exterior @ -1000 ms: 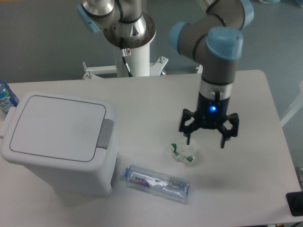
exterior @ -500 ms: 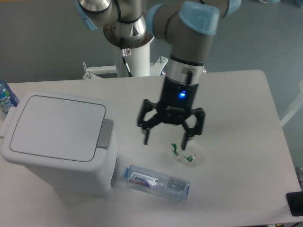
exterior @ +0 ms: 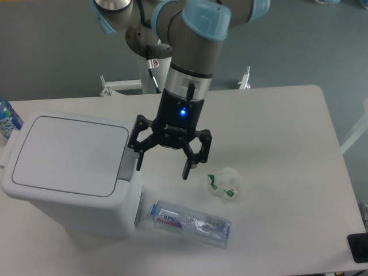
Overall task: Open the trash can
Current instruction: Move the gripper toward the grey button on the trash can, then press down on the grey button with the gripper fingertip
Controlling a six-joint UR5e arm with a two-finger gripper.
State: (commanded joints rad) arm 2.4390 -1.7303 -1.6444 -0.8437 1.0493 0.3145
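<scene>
Approach step: my end effector (exterior: 163, 165) hangs spread wide, holding nothing, one finger just beside the grey button (exterior: 128, 163). Trash can (exterior: 69, 178) sits on the worktop's left, lid shut (untouched). Next: press that button.

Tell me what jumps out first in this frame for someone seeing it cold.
The big white trash can fills the table's left side, its lid down. The gripper hangs open right beside the can's grey button tab, a blue light glowing on its body. Nearer the front edge lie a flattened plastic bottle and, to its upper right, a crumpled wrapper.
</scene>
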